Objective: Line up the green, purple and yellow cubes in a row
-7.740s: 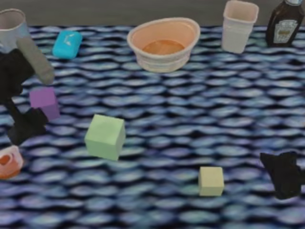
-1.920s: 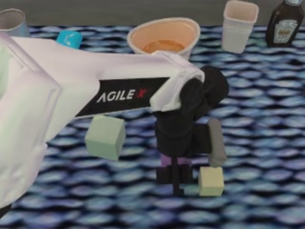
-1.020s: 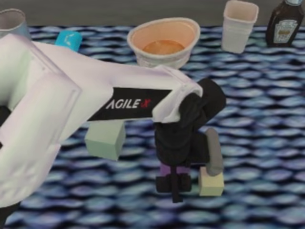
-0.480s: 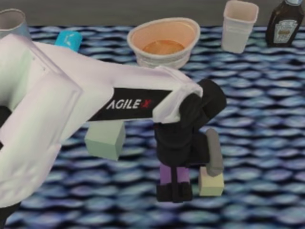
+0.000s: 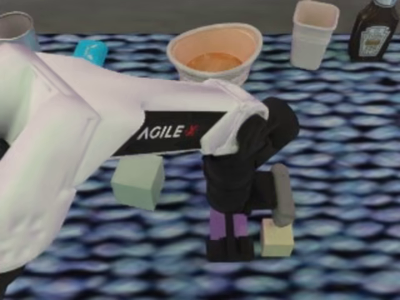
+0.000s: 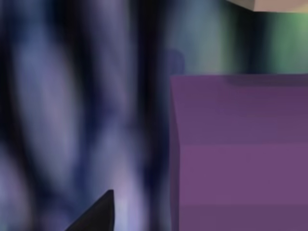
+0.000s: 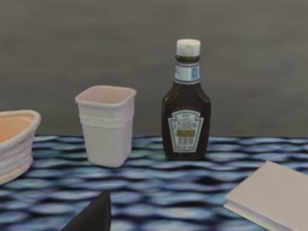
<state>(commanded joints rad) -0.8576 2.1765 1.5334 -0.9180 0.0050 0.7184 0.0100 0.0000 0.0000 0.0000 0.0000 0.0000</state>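
the left arm reaches in from the top view's left edge, its white link marked agilex stretched across the counter (image 5: 350, 156) and its black wrist bent straight down. the left hand (image 5: 230, 240) points at the surface with the purple cube (image 5: 223, 224) between its fingers; the fingers look a little spread beside the cube's faces, so i cannot tell whether they pinch it or have let go. the cube sits low, at or just above the surface. the left wrist view shows the cube's purple face close up, with one dark fingertip (image 6: 98, 214) well off its edge.

just beside the hand, on its right, sits the yellow cube (image 5: 277, 239), partly behind a grey part of the wrist. to the hand's left, a little farther back and well apart, is the green cube (image 5: 137, 182), partly under the arm.

the counter wears a blue woven-pattern cloth. behind the hand along the far edge stand a cream bowl (image 5: 214, 53), a white cup (image 5: 314, 34) and a dark sauce bottle (image 5: 374, 30), with a grey wall beyond them. the right arm's hand is out of the top view.
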